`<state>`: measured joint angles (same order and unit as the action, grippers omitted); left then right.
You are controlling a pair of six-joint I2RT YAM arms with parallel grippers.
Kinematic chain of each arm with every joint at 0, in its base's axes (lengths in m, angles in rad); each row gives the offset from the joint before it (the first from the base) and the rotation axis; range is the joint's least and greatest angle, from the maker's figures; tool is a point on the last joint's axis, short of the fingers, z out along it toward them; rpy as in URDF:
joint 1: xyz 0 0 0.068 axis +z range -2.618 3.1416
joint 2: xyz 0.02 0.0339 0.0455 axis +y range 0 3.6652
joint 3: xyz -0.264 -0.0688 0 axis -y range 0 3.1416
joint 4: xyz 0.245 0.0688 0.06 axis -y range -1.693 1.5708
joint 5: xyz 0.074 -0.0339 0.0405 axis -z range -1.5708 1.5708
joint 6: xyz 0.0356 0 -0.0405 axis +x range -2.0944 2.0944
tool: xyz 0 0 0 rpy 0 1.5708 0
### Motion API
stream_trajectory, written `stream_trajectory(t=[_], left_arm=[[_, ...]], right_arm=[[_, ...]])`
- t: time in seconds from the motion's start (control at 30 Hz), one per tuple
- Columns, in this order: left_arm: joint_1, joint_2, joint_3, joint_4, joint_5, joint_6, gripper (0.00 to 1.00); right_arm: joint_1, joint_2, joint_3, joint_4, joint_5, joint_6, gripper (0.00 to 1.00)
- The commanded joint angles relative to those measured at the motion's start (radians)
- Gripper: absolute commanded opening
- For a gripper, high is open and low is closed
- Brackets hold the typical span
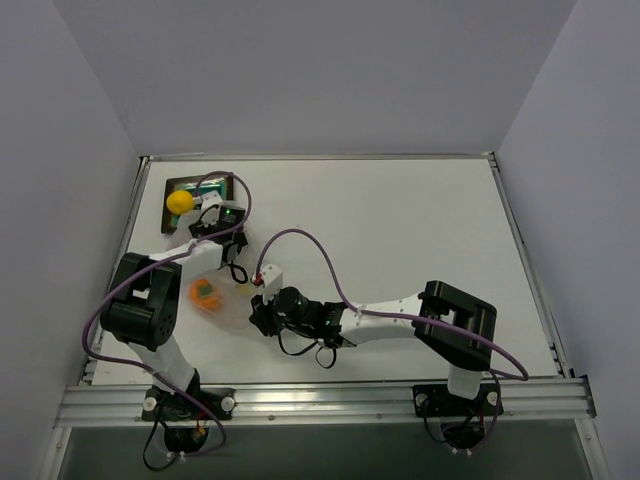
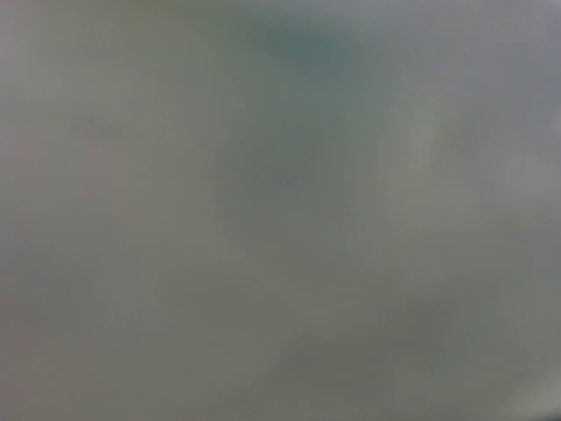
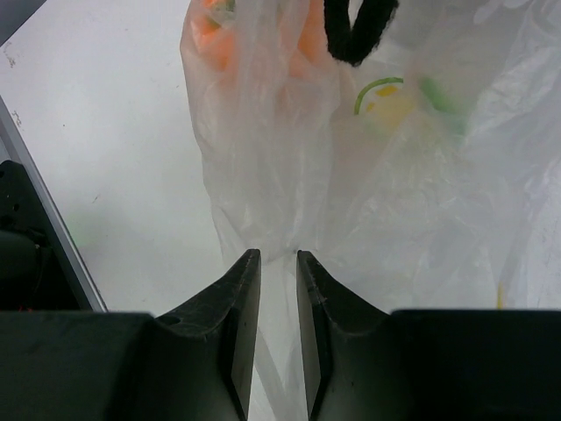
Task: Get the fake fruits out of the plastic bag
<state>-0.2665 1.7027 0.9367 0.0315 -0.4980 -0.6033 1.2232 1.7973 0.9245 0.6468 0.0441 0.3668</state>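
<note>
The clear plastic bag [image 1: 228, 298] lies crumpled at the table's left. An orange fruit [image 1: 204, 293] shows through it, and also at the top of the right wrist view [image 3: 219, 39]. A yellow fruit [image 1: 180, 200] rests on the dark-framed tray [image 1: 222, 180] at the back left. I see no red or dark green fruit. My right gripper [image 3: 278, 256] is shut on a fold of the bag [image 3: 289, 175] at its right edge [image 1: 262, 288]. My left gripper [image 1: 220, 252] points down at the bag's far side. Its wrist view is a grey blur, so its jaws are hidden.
A black cable loop [image 3: 355, 31] hangs over the bag in the right wrist view. A faint yellow and green patch [image 3: 390, 96] shows through the plastic. Purple cables [image 1: 300, 240] arc above both arms. The table's left rail [image 1: 128, 230] runs close to the tray.
</note>
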Motion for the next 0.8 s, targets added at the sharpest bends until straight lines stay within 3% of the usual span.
stream_trajectory(t=[0.0,0.03,0.17,0.27,0.4,0.47,0.5,0.57,0.77], left_arm=[[0.006,-0.069,-0.001,0.028,0.019,-0.019,0.62],[0.006,-0.083,-0.007,0.03,0.029,-0.018,0.5],[0.007,-0.133,-0.018,0.03,0.033,0.002,0.25],[0.007,-0.133,-0.019,0.018,0.038,0.004,0.16],[-0.005,-0.159,-0.019,-0.042,0.065,-0.024,0.11],[-0.011,-0.193,-0.018,-0.122,0.091,-0.035,0.1],[-0.016,-0.21,-0.021,-0.142,0.119,-0.047,0.1],[-0.019,-0.262,-0.038,-0.194,0.159,-0.061,0.1],[-0.022,-0.396,-0.088,-0.295,0.251,-0.062,0.09]], right_arm=[[-0.01,-0.021,0.014,0.02,0.002,0.003,0.2],[-0.01,-0.024,0.014,0.02,0.002,0.003,0.2],[-0.017,-0.045,0.014,0.017,0.01,0.003,0.2],[-0.027,-0.076,0.011,0.005,0.019,-0.002,0.24],[-0.04,-0.114,0.005,-0.024,0.04,-0.003,0.32],[-0.059,-0.131,0.004,-0.033,0.046,0.006,0.43],[-0.067,-0.141,0.004,-0.042,0.045,0.007,0.55],[-0.097,-0.151,0.001,-0.044,0.039,0.009,0.63],[-0.221,-0.159,0.042,-0.047,-0.044,-0.002,0.65]])
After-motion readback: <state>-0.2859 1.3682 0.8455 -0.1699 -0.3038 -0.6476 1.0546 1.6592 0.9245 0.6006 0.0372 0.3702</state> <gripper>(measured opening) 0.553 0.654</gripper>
